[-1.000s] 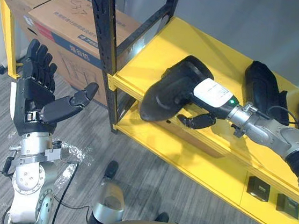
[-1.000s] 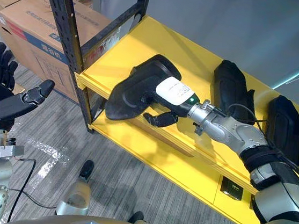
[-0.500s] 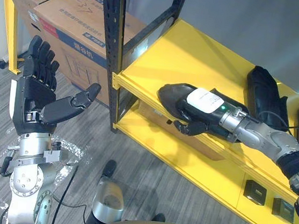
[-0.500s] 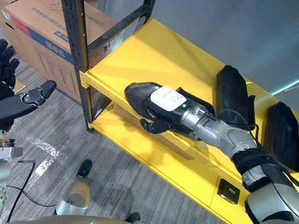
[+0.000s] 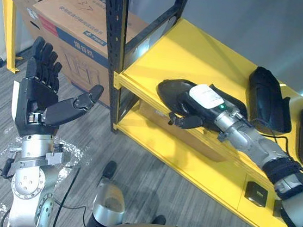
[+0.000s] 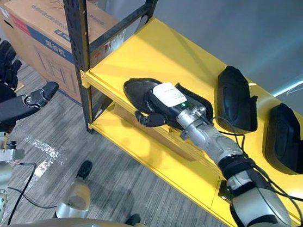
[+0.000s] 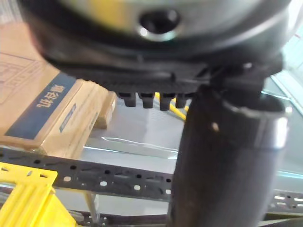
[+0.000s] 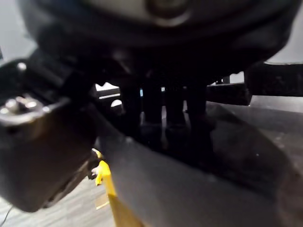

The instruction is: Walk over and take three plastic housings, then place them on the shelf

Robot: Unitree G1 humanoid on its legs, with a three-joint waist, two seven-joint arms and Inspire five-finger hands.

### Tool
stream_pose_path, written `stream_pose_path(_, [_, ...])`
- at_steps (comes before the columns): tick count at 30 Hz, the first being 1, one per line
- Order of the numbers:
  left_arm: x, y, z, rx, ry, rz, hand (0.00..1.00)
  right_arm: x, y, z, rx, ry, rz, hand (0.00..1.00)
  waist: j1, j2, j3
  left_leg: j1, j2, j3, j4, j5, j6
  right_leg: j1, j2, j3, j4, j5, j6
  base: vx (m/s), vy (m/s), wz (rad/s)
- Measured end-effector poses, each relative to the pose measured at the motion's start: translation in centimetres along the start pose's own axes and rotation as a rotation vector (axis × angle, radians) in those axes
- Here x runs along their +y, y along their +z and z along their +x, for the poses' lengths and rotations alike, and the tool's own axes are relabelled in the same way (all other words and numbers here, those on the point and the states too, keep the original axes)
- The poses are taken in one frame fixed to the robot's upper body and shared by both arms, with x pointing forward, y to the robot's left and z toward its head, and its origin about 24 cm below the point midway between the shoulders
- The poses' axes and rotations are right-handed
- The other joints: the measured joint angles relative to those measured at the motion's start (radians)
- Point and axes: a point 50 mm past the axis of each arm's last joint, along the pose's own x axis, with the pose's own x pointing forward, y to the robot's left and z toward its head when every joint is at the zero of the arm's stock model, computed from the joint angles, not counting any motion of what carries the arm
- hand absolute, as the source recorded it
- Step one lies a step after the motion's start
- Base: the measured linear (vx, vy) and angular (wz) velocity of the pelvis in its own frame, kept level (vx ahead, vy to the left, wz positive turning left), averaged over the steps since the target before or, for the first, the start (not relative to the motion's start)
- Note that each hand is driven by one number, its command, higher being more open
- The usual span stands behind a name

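Black plastic housing (image 5: 169,90) lies flat near the yellow shelf's (image 5: 164,52) front edge, beside two more housings (image 5: 266,99) set farther right. Right hand (image 5: 206,99) fingers grasp it, thumb at near rim, probably steadying before release. Left hand (image 5: 35,100) raised, fingers spread, empty.

Black housings (image 6: 235,98) (image 6: 285,137) (image 6: 135,88) on a bright yellow shelf (image 6: 148,47) with black perforated posts (image 6: 75,17). Upper left, brown boxes (image 6: 36,15) with blue stripes; grey streaked floor (image 6: 132,182).
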Motion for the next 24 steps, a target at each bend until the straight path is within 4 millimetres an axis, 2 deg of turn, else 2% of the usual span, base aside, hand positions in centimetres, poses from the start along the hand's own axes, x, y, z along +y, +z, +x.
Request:
stream_pose_path(4, [-0.4,-0.6,-0.2,0.032,0.014,-0.027,1.0,-1.3,-0.8,1.4,0.084,-0.065,0.01,0.0,-0.001,0.022,0.014,0.0,0.001,-0.01,0.0,0.002,-0.004,0.003,0.002,-0.005,0.005,0.001,0.002,-0.02,0.0,0.07])
stream_pose_path(6, [-0.6,-0.9,-0.4,0.044,0.031,-0.045,1.0,-4.0,-2.6,2.3,0.213,-0.172,0.041,0.0,0.002,0.045,0.031,-0.006,0.0,-0.021,0.0,0.005,0.001,0.006,0.006,-0.006,0.003,0.003,0.006,-0.09,-0.001,0.14])
stream_pose_path(8, [-0.6,-0.9,-0.4,0.047,0.046,-0.05,1.0,-6.1,-3.8,2.7,0.301,-0.259,0.085,0.0,0.003,0.053,0.037,-0.009,0.0,-0.028,0.0,0.007,0.001,0.011,0.011,-0.008,-0.003,0.003,0.007,-0.08,-0.011,0.16])
stream_pose_path(9, [-0.5,-0.9,-0.5,0.049,0.054,-0.05,1.0,-8.3,-4.8,3.0,0.378,-0.353,0.145,0.0,0.005,0.058,0.044,-0.011,0.0,-0.033,0.0,0.007,0.001,0.014,0.013,-0.014,-0.004,0.003,0.007,-0.06,-0.019,0.16])
stream_pose_path(13, [-0.9,-1.3,-0.6,0.072,0.067,-0.068,1.0,-12.0,-5.5,3.6,0.464,-0.491,0.242,0.0,0.007,0.062,0.047,-0.023,-0.001,-0.036,0.001,0.01,-0.001,0.011,0.015,-0.021,-0.014,0.006,0.008,-0.01,-0.015,0.05])
stream_pose_path(17, [-2.1,-1.8,-0.9,0.102,0.064,-0.121,1.0,-12.8,-6.0,4.4,0.569,-0.523,0.334,0.0,0.004,0.076,0.056,-0.022,-0.006,-0.036,0.004,0.022,0.0,0.014,0.01,-0.022,-0.018,0.01,0.015,0.02,-0.012,0.01])
stream_pose_path(22, [-2.8,-2.2,-1.1,0.132,0.115,-0.166,1.0,-13.1,-6.9,4.5,0.668,-0.516,0.401,0.0,-0.001,0.122,0.085,-0.02,-0.007,-0.035,0.005,0.022,-0.001,0.012,0.007,-0.024,-0.012,0.01,0.017,-0.01,-0.001,-0.01])
stream_pose_path(23, [-2.8,-2.3,-1.2,0.135,0.131,-0.171,1.0,-13.5,-7.1,4.5,0.686,-0.525,0.419,1.0,-0.002,0.135,0.095,-0.021,-0.007,-0.035,0.004,0.022,-0.001,0.005,0.006,-0.022,-0.004,0.009,0.017,-0.04,-0.006,-0.04])
stream_pose_path(24, [-2.8,-2.3,-1.2,0.136,0.142,-0.172,1.0,-13.9,-7.1,4.6,0.689,-0.533,0.422,1.0,-0.005,0.145,0.103,-0.022,-0.007,-0.034,0.004,0.022,-0.001,0.001,0.004,-0.021,0.0,0.007,0.015,-0.04,-0.006,-0.05])
